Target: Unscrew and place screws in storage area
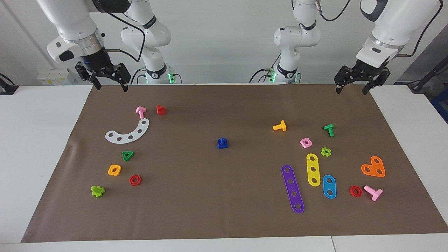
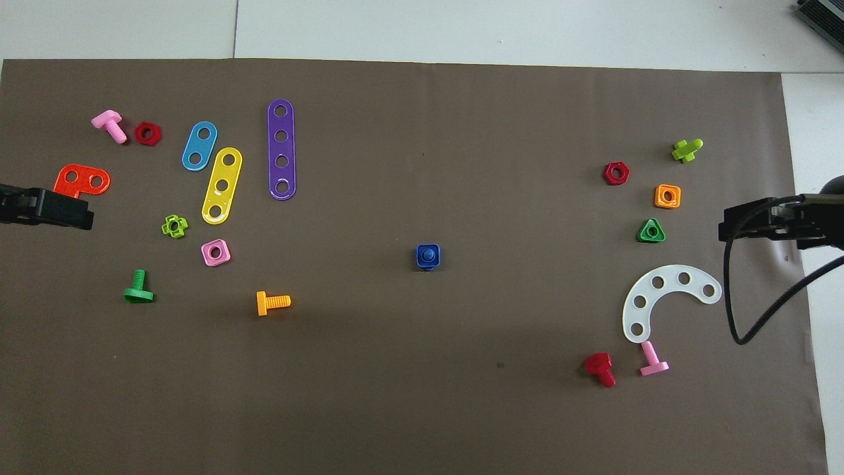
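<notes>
Covering most of the white tabletop (image 1: 42, 147), a brown paper mat (image 1: 224, 210) carries all the loose plastic parts.

Both arms wait, raised over the two ends of the mat. The left tool (image 1: 357, 86) hangs over the middle of the mat's edge at the left arm's end, fingers spread and holding nothing. The right tool (image 1: 109, 84) hangs over the middle of the mat's edge at the right arm's end, fingers likewise spread and holding nothing.

The storage area lies at the right arm's end of the mat. It is marked by a white curved five-hole strip (image 1: 127, 133), with a green triangular nut (image 1: 127, 155), an orange square nut (image 1: 114, 170) and a red hexagonal nut (image 1: 135, 180) farther from the robots than the strip. A pink T-shaped bolt (image 1: 140, 111) and a red bolt (image 1: 161, 110) lie nearer to the robots than the strip.

At the left arm's end lie a purple four-hole straight strip (image 1: 293, 189), a yellow three-hole straight strip (image 1: 313, 169) and a blue two-hole straight strip (image 1: 329, 186), side by side.

The small dark-blue plastic bolt (image 1: 222, 141) stands at the middle of the mat, seated in a dark-blue square nut (image 1: 222, 145). It is well apart from both tools, roughly midway between them, and outside the storage area.
</notes>
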`<state>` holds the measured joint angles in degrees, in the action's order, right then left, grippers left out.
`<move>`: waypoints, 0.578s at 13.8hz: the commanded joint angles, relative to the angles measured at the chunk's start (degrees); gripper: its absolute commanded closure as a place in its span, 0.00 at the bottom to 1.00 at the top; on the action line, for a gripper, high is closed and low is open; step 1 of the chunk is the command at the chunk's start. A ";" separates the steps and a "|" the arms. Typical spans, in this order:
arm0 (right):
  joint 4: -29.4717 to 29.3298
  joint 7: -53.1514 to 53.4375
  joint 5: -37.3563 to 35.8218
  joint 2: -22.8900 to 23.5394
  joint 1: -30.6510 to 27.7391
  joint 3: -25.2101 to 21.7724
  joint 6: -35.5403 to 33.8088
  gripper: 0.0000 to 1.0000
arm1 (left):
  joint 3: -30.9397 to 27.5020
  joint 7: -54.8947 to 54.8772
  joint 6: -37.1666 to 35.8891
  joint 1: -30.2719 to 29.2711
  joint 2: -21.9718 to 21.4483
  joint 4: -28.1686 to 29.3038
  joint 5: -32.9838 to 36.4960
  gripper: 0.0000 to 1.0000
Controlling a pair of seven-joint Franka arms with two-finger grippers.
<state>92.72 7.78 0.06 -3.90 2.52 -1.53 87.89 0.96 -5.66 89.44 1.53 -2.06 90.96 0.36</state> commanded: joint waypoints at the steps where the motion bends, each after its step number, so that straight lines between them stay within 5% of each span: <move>1: 1.06 -1.37 0.03 -1.10 -0.49 0.38 0.09 0.00 | 0.35 -0.14 0.21 -0.65 -2.51 2.99 0.35 0.00; 8: 1.06 -1.37 0.03 -1.10 -0.49 0.38 0.00 0.00 | 0.44 0.90 0.99 0.23 -2.78 3.78 0.43 0.00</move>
<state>92.72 7.78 0.06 -3.91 2.52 -1.53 87.89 1.20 -5.60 89.44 1.53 -2.94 92.26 0.36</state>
